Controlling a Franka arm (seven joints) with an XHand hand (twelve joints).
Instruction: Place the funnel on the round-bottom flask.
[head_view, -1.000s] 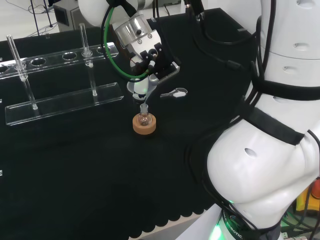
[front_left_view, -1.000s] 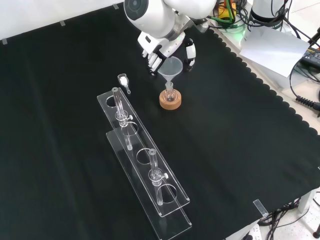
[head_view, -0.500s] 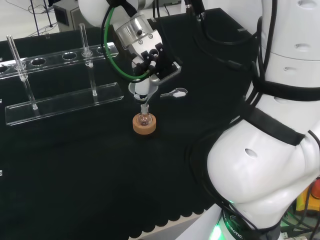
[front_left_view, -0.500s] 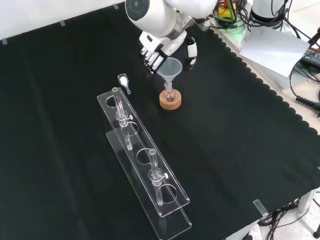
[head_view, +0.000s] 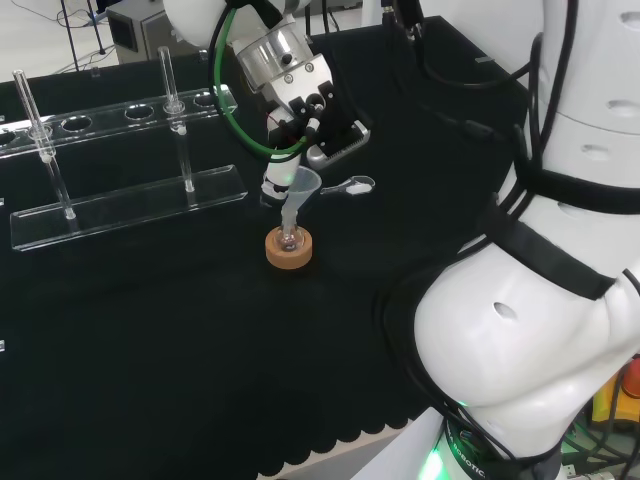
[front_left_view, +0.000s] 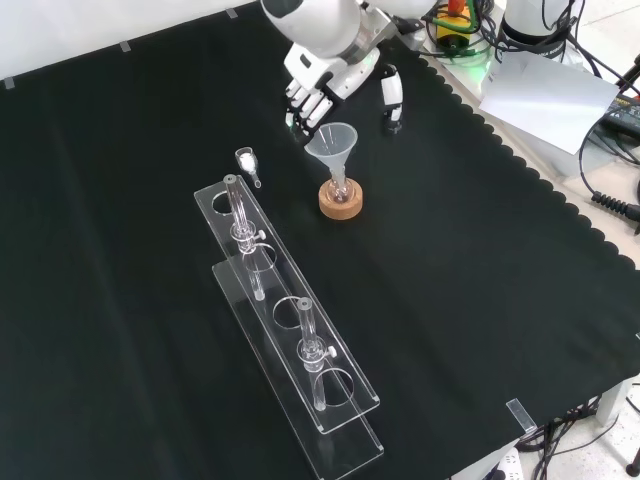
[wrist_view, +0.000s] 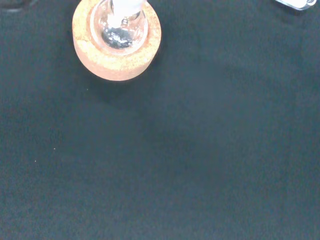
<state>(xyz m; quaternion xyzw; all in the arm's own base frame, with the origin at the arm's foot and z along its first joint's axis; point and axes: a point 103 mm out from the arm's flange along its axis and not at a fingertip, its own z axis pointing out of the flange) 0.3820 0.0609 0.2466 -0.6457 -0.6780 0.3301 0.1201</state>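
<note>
Translucent plastic funnel (front_left_view: 333, 150) sits tilted in the small clear round-bottom flask (front_left_view: 340, 187); black-and-white hand (front_left_view: 322, 88), fingers apart, empty, just beyond it. Placement looks done.

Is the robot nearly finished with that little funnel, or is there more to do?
It looks almost finished. The funnel stands with its stem in the round-bottom flask, which sits on its cork ring. The hand is open above and behind the funnel, apart from it. What seems left is drawing the arm clear; the funnel leans a little.
</note>
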